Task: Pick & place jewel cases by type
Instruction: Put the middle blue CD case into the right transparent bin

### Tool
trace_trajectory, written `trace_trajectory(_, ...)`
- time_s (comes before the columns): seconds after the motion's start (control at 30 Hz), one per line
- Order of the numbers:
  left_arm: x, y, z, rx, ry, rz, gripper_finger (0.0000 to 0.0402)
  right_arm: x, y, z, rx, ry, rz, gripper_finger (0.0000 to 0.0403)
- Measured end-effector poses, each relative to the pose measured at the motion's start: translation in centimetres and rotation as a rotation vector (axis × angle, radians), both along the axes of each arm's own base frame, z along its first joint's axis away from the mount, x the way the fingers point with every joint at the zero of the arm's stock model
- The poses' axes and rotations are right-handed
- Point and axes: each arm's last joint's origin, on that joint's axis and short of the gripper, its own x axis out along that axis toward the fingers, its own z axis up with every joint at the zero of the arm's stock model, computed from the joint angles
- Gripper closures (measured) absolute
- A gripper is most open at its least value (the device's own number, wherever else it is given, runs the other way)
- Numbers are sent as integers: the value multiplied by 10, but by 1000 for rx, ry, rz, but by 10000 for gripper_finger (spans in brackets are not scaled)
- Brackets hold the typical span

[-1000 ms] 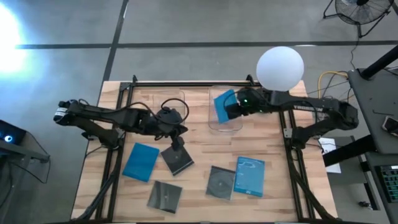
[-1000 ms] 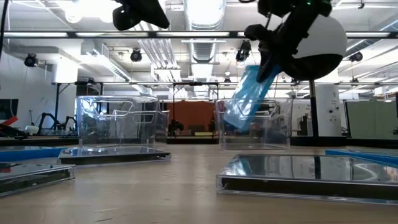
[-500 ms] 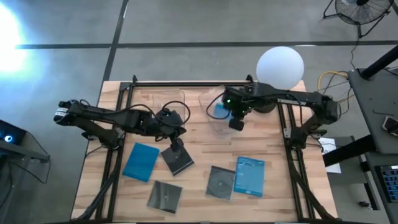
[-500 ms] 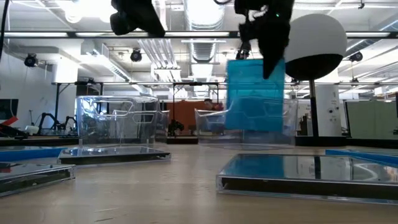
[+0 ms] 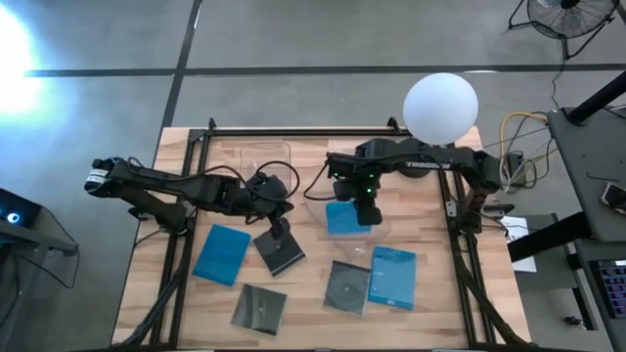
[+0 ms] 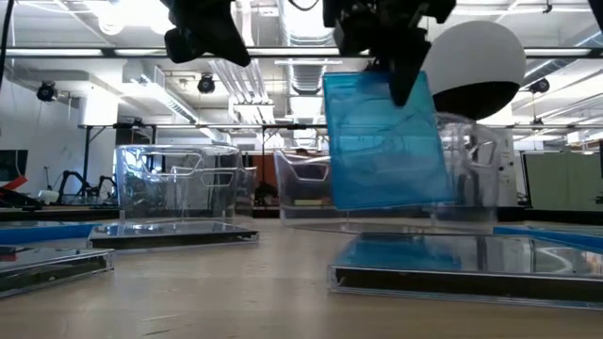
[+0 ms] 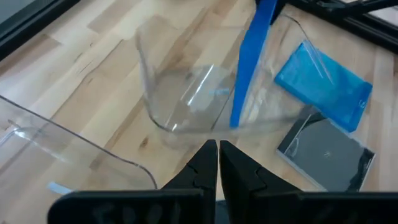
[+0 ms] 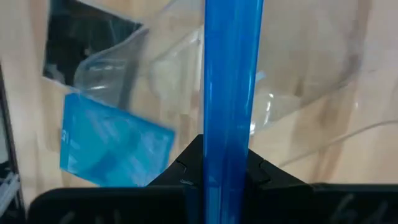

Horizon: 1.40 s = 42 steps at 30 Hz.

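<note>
My right gripper (image 5: 363, 192) is shut on a translucent blue jewel case (image 6: 382, 141), which stands on edge inside the clear right bin (image 5: 337, 217). My left gripper (image 5: 281, 227) is shut and empty in the left wrist view (image 7: 217, 155), raised above a dark case (image 5: 280, 252). Flat on the table lie a blue case (image 5: 222, 254), two more dark cases (image 5: 259, 308) (image 5: 347, 286) and another blue case (image 5: 393, 277). My right gripper pinches the blue case by its upper edge (image 6: 396, 80) between the two fingers (image 8: 186, 165), coming from above. The case hangs below the fingers, upright and slightly tilted, within the bin's walls. Whether its lower edge (image 6: 391, 202) touches the bin floor I cannot tell.
A second clear bin (image 5: 256, 161) stands toward the far left of the table; its wall (image 7: 62, 149) shows close in the left wrist view. A white globe (image 5: 440, 106) stands at the far right. Black frame rails (image 5: 455, 244) run along both sides.
My right gripper has moved toward the near edge and the table's left, carrying the blue case, which has turned about from slanted to nearly upright. The right bin has slid with it toward the near edge. The left gripper has come down slightly.
</note>
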Motion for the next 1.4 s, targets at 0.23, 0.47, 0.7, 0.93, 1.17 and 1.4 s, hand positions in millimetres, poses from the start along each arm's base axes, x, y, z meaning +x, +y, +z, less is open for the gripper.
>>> trace_trajectory(0.23,0,0,0,-2,-6,1,401,17,-7,-16,108,14,-1,374)
trace_trajectory(0.47,0,0,0,-5,-3,4,401,28,-11,-42,4,105,1,334)
trace_trajectory(0.7,0,0,-1,-1,6,3,401,25,-3,-34,-202,88,85,225)
trace_trajectory(0.93,-1,1,-1,32,17,29,401,24,12,11,-414,-199,161,134)
trace_trajectory(1.17,-4,2,-4,24,51,50,401,3,-6,20,-476,-72,-197,106)
trace_trajectory(1.4,-6,2,-5,24,70,53,401,-14,-34,-19,-253,129,-685,125)
